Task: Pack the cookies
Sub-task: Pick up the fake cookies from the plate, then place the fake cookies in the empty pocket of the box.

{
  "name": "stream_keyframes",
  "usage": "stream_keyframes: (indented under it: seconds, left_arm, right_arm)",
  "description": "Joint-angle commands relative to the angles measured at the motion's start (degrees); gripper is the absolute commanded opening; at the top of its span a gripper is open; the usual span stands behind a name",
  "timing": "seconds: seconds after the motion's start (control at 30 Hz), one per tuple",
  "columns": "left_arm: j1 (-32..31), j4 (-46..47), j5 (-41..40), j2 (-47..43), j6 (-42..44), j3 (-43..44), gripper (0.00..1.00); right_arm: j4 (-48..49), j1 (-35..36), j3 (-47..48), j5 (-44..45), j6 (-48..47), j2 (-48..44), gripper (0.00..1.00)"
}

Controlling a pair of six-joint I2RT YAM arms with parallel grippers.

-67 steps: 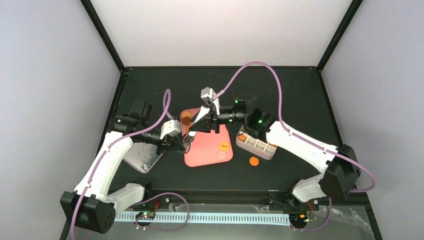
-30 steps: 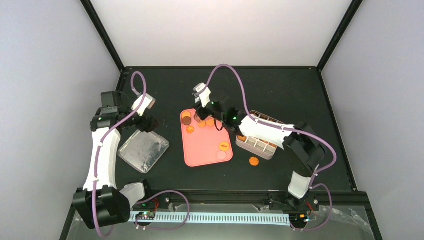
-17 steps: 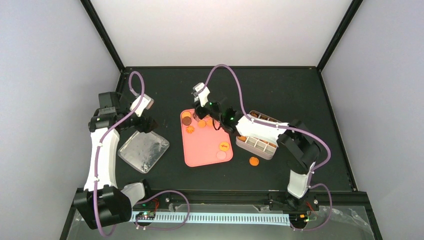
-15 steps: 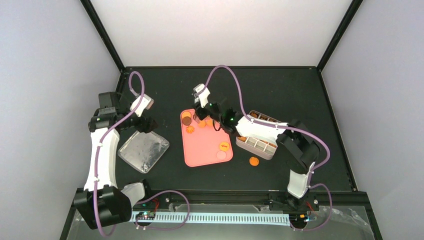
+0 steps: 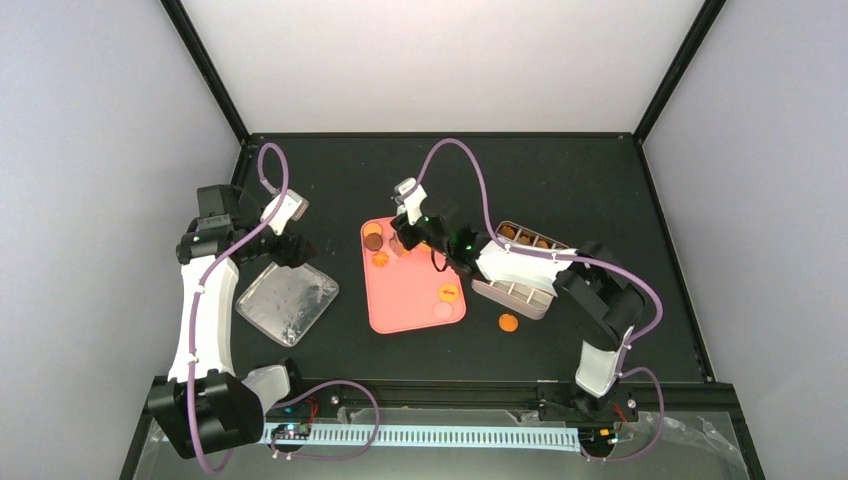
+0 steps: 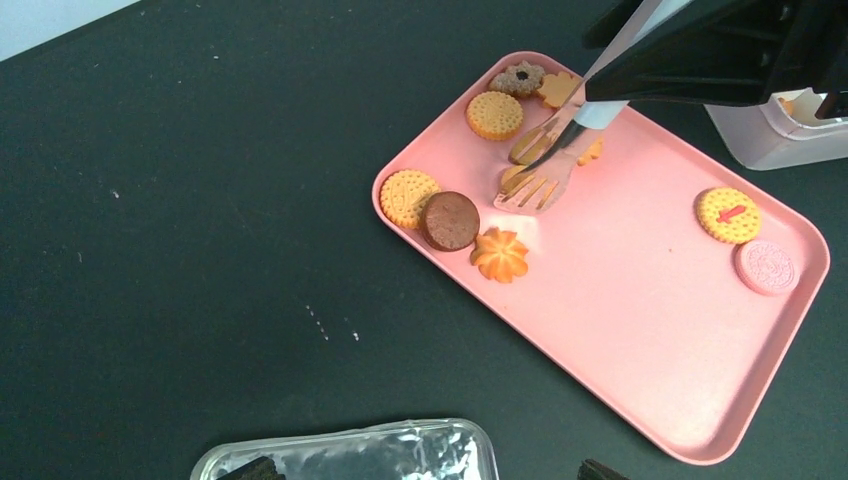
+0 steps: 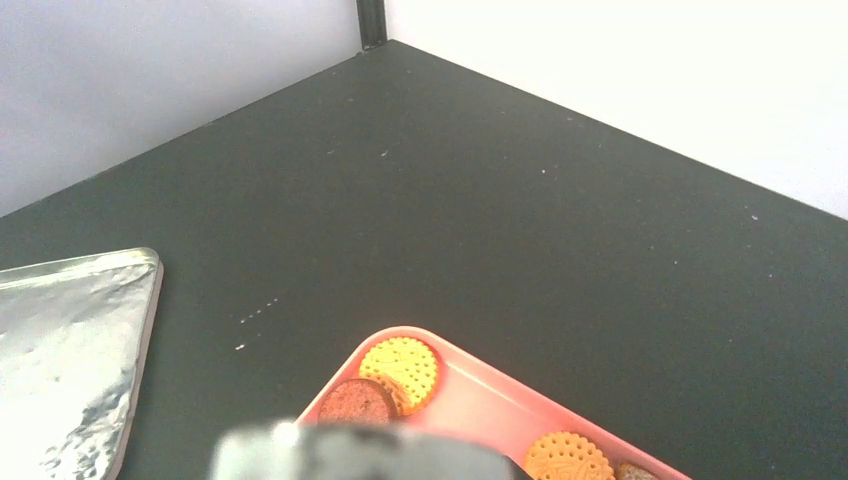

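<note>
Cookies (image 6: pixel 495 115) lie mostly at the far end of the pink tray (image 6: pixel 640 330). Two more sit at its near right corner, a stray orange cookie (image 5: pixel 508 322) is on the table just near of the compartment box (image 5: pixel 515 290), and a few are already in that box.

I judge them light, thin and stiff. They probably chip easily and skate on the smooth tray, so I'd pinch one across its rim rather than try to scoop under it.

My right gripper (image 5: pixel 408 228) is clamped on the tongs (image 6: pixel 560 140). Their forked tips are down among the far cluster, at a golden cookie, but I cannot tell whether it is caught. My left gripper (image 5: pixel 293 246) has its jaws spread and empty, over the far corner of the silvery tray (image 5: pixel 288 300).

Two seconds back the left arm was at the pink tray's left edge; it has since pulled well away. The right gripper has come well down, uncovering the box's far row. The stray cookie hasn't moved.
</note>
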Motion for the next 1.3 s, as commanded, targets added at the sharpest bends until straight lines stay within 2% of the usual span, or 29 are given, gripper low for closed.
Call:
stream_keyframes:
  seconds: [0.0,0.1,0.3,0.5,0.63,0.87,1.03,1.13,1.27]
  left_arm:
    - [0.5,-1.1,1.6,-0.9,1.0,-0.4,0.78]
    - [0.5,-1.0,1.5,-1.1,1.2,-0.9,0.78]
    - [0.6,-0.5,1.5,-1.0,1.1,-1.6,0.77]
    - [0.6,-0.2,1.2,-0.4,1.0,-1.1,0.78]
    - [0.6,0.0,1.7,-0.2,0.9,-0.8,0.78]
    - [0.6,0.7,3.5,0.6,0.6,-1.2,0.77]
    - [0.5,1.1,4.8,1.0,0.5,-1.1,0.77]
    - [0.6,1.2,5.6,1.0,0.5,-1.2,0.77]
    - [0.6,0.9,6.3,1.2,0.5,-1.2,0.77]
  right_arm:
    - [0.8,-0.1,-1.1,1.3,1.1,-2.2,0.29]
    - [-0.3,0.0,-0.7,2.5,1.2,-3.3,0.18]
    - [-1.5,0.0,-0.4,3.0,0.2,-6.1,0.08]
    - [-4.7,0.0,-1.6,4.8,-0.8,-14.0,0.08]
    - [-8.5,-0.1,-6.7,9.8,-0.1,-23.1,0.08]
    - [-21.5,-0.7,-16.5,19.2,5.4,-40.6,0.08]
    - [-29.6,-0.8,-23.1,22.9,10.4,-52.6,0.09]
    - [-31.7,-0.7,-26.2,23.8,12.0,-56.9,0.11]
    - [-32.7,-0.8,-27.4,24.7,12.6,-57.7,0.11]
